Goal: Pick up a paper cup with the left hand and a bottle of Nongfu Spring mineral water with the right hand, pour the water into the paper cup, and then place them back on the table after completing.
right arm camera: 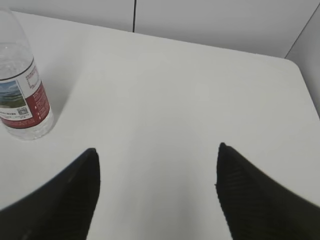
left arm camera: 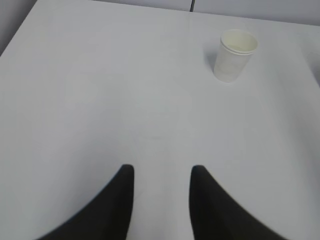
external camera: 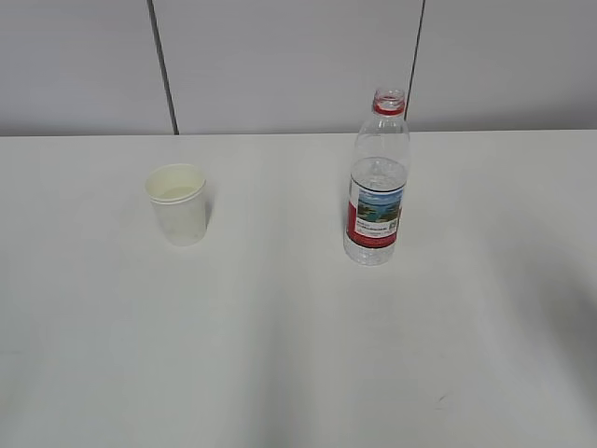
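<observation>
Setting: a plain white desk [external camera: 280, 355] against a pale panelled wall; only two things stand on it.
Cup place: the cup [external camera: 177, 203] stands upright on the left half of the desk, well apart from the bottle [external camera: 376, 182] on the right half.
Left gripper: the left gripper [left arm camera: 161, 200] hangs over bare desk with a moderate gap between its fingers, holding nothing; the cup is ahead of it and off to the right in its wrist view.
Right gripper: the right gripper [right arm camera: 157, 192] is spread wide and empty; the bottle sits ahead at the left edge of its view.
Step in hand: judged as the retreat, both things set back down and released.
Doing it well: the left gripper probably needed a wider gap to straddle the cup, then a light squeeze at mid-wall so the paper did not buckle; the right had to take the bottle around the label, level and square.
Cup contents: presumably some water, though the inside shows poorly.
Bottle contents: uncapped, water up to about the shoulder.
</observation>
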You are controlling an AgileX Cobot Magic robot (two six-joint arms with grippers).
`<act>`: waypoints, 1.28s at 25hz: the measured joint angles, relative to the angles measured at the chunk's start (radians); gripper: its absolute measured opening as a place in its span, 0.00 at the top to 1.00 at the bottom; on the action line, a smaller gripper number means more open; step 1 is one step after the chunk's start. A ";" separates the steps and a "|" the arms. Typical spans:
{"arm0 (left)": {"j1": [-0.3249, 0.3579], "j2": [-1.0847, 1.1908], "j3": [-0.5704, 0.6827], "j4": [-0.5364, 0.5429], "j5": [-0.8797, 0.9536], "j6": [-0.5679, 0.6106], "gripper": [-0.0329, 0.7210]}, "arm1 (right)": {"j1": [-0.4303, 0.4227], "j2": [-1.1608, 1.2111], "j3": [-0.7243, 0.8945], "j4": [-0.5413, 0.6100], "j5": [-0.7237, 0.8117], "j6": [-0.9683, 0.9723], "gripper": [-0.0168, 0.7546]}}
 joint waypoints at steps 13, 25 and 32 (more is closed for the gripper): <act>0.000 0.000 0.000 0.000 0.000 0.000 0.64 | 0.066 -0.206 -0.121 0.441 0.447 -0.380 0.29; 0.000 0.000 0.000 0.000 0.000 0.000 0.64 | 0.066 -0.496 -0.139 0.772 0.720 -0.668 0.29; 0.000 0.000 0.000 0.000 0.000 0.000 0.64 | 0.068 -0.687 -0.142 0.830 0.895 -0.710 0.28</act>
